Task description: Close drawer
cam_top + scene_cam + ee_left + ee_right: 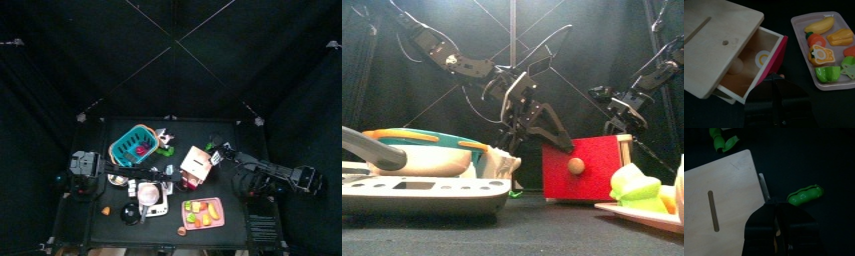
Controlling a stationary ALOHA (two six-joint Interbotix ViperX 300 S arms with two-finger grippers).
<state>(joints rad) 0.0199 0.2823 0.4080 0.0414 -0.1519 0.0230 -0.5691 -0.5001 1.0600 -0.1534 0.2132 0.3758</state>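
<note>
The drawer [198, 165] is a small box with a pale wooden top [717, 45] and a red front with a round knob [575, 166]. It stands mid-table, and the left wrist view shows it pulled partly out, with a toy egg slice [762, 58] inside. My left gripper [536, 135] sits part shut at the edge of the red front [774, 95], seemingly pinching it. My right gripper [773, 208] sits at the far edge of the slotted top [721, 213], behind the unit [620, 120]. Whether it pinches that edge stays unclear.
A pink tray [799, 30] of toy food lies close in front of the drawer [203, 212]. The teal basket [134, 145] stands to the back left. A green toy [804, 195] lies beside the unit. White and grey kitchen toys [422, 185] crowd the front left.
</note>
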